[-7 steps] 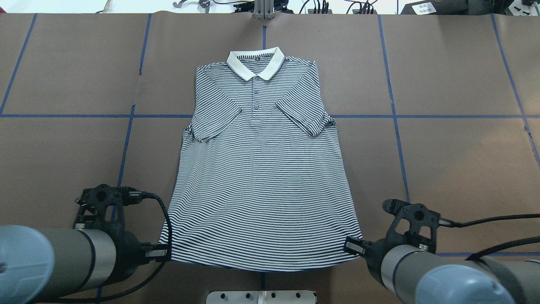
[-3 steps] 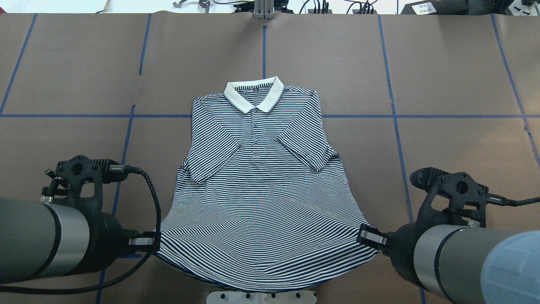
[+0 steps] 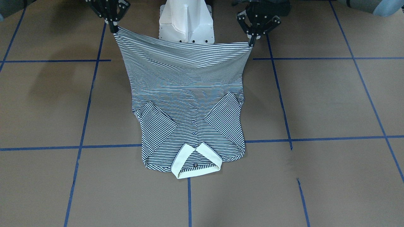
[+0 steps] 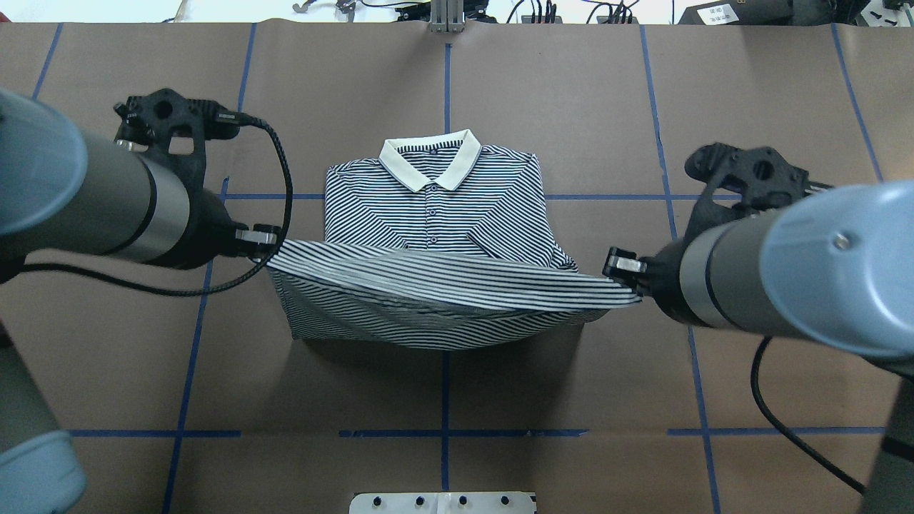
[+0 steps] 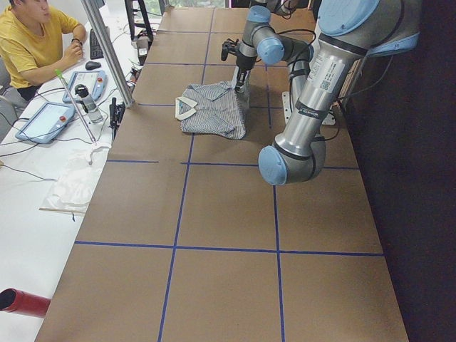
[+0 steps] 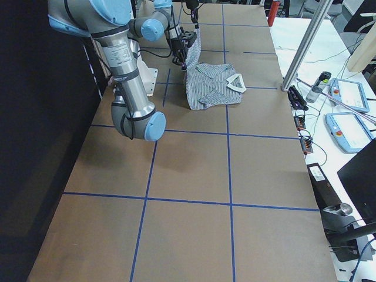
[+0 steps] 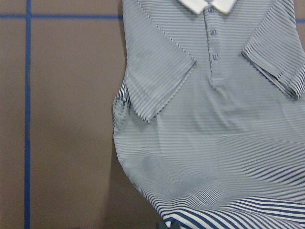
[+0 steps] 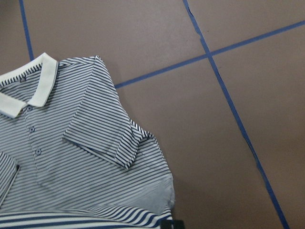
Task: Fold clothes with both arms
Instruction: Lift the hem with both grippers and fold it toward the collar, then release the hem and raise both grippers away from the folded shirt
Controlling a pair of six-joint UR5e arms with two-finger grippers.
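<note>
Left gripper [image 4: 270, 241] and right gripper [image 4: 623, 270] both clamped on polo shirt [image 4: 435, 214] hem corners; hem off table [image 4: 571, 107], collar end flat

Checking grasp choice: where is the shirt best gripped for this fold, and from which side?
By its two hem corners, each from its outer side, as the left tool and right tool do. The shirt lies flat at the collar with sleeves folded in, so the straight hem lifts evenly.
</note>
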